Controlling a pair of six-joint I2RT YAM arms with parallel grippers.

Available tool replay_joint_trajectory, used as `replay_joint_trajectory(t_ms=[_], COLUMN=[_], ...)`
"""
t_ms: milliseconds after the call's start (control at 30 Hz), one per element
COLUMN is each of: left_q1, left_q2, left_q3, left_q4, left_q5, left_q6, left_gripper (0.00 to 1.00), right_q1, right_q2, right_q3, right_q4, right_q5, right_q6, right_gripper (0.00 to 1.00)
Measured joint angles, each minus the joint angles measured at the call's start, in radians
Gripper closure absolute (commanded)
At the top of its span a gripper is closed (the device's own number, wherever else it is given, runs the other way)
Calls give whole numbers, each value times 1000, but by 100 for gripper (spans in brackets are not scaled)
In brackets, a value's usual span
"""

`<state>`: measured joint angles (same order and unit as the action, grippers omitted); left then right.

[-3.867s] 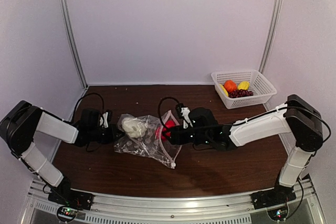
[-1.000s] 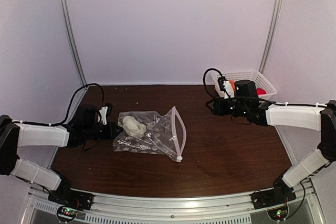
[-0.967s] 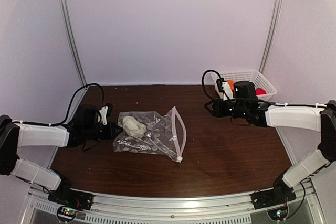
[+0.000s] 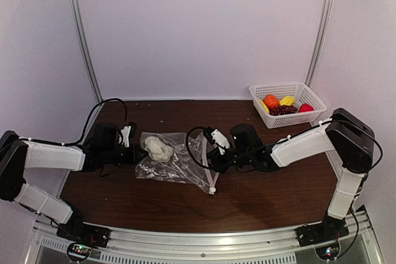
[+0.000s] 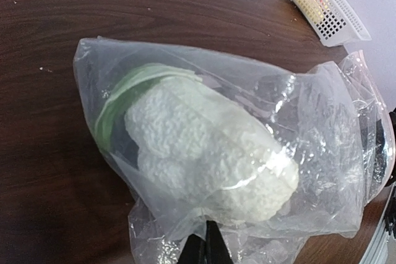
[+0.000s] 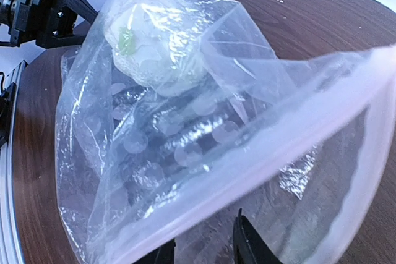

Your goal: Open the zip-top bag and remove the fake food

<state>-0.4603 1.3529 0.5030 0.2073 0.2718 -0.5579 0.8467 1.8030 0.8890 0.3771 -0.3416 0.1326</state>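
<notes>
My left fingers (image 5: 215, 253) are pressed together, pinching film at the closed end of the zip-top bag (image 5: 322, 153). My right fingers (image 6: 249, 246) are parted with nothing between them, just under the pinkish zip strip (image 6: 291, 122) at the gaping mouth. The bag lies on the worktop (image 4: 266, 196), left of centre. I judge the film light, slippery and floppy. The fake food (image 5: 204, 153) inside, white and knobbly, looks light and rigid; I would grip across its middle.
</notes>
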Motion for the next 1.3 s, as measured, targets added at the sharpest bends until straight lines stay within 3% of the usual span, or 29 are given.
replay_joint_trajectory(t_ms=[67,200,400,633,767,833,1033,1133,1300], left_q1=[0,3,91,161,166,166,162,141,84], left_q2=[2,3,-5,2,89,156,317,327,327], left_q3=[9,18,16,16,45,80,137,137,148], left_q4=[0,0,3,34,70,102,248,268,261], left_q5=[3,10,54,56,60,74,170,205,256], left_q6=[0,-2,-48,-98,-117,-123,-154,-145,-107], left_gripper=[97,83,50,38,36,43,84,99,100], right_q1=[12,20,22,22,22,22,22,22,22], right_q2=[24,68,120,151,161,162,165,174,193], right_q3=[19,35,35,34,34,34,34,39,59], right_q4=[12,37,97,143,161,172,202,212,242], right_q5=[7,25,29,29,29,29,29,34,43], right_q6=[-26,-77,-137,-171,-187,-194,-216,-226,-243], right_gripper=[58,52,37,26,23,21,16,13,9])
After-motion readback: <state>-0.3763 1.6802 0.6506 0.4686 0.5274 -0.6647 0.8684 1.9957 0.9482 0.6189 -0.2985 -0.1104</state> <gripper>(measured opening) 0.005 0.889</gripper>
